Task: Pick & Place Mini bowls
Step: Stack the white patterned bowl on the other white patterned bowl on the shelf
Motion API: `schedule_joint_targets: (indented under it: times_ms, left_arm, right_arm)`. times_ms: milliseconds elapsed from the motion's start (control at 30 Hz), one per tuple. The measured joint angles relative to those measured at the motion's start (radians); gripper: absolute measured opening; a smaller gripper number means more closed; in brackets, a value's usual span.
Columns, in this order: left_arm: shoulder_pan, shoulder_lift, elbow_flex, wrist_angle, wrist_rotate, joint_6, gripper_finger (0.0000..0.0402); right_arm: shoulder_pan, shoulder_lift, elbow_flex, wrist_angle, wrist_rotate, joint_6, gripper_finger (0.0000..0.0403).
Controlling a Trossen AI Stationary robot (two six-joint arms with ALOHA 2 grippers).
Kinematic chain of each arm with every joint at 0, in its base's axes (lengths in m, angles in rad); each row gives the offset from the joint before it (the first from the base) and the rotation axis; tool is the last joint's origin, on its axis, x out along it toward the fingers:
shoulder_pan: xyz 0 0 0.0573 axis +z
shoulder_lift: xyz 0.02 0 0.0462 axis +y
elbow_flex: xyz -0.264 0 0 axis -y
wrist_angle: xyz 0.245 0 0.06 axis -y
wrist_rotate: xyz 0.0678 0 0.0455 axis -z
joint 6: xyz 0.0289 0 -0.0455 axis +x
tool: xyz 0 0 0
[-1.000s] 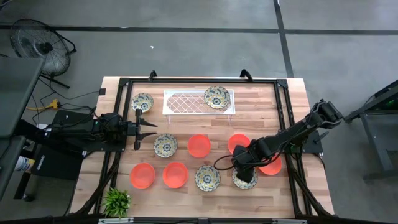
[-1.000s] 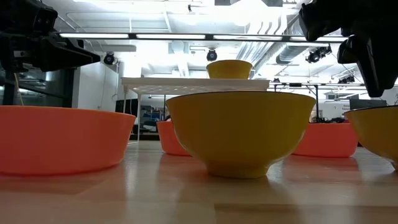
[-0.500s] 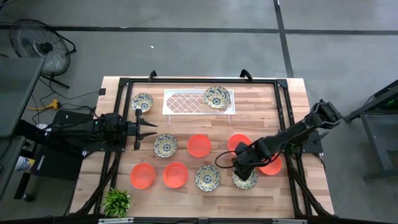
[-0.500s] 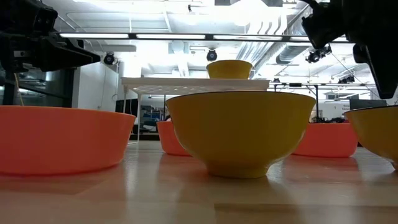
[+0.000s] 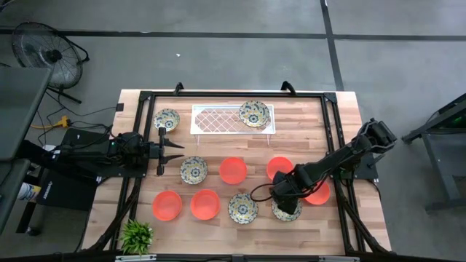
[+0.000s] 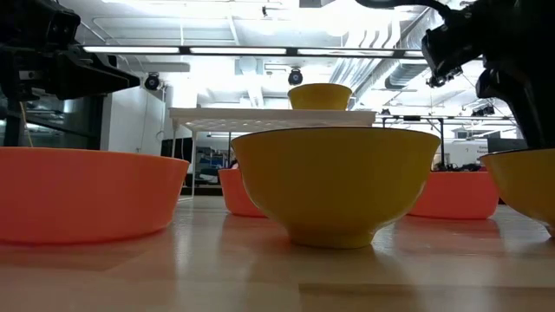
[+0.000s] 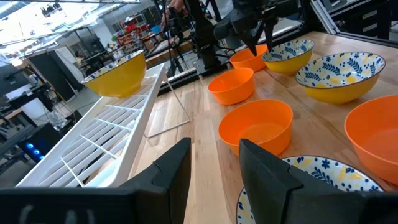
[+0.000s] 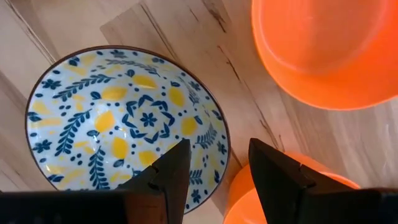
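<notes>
Ten mini bowls are in the high view. One floral bowl [image 5: 253, 113] sits on the white tray [image 5: 218, 120]. The others stand on the table, among them floral ones [image 5: 194, 169] [image 5: 242, 208] and orange ones [image 5: 233, 170] [image 5: 167, 205]. My right gripper [image 5: 286, 204] hangs open, pointing down, over a floral bowl [image 8: 118, 124] near the front right. One finger [image 8: 168, 171] is over the bowl's inside and the other [image 8: 273, 168] is outside its rim [image 8: 222, 140]. My left gripper [image 5: 171, 149] waits open at the table's left.
Orange bowls [image 8: 329, 50] [image 5: 317, 193] stand close beside the floral bowl under my right gripper. A small green plant [image 5: 136, 235] sits at the front left corner. A black frame [image 5: 331, 145] borders the work area.
My right gripper has tipped slightly and come a little lower over the floral bowl at the front right, its fingers still apart. The bowls have not moved.
</notes>
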Motion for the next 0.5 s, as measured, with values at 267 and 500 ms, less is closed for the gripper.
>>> schedule_joint_targets:
  times_ms: [267, 500]
  left_arm:
    - [0.000, 0.000, 0.000, 0.000, 0.000, 0.000, 0.0131]
    - [0.000, 0.000, 0.000, 0.000, 0.000, 0.000, 0.0131]
  right_arm:
    - [0.009, 0.000, 0.000, 0.000, 0.004, 0.005, 0.0151]
    - [0.013, 0.000, 0.000, -0.001, 0.010, 0.002, 0.0151]
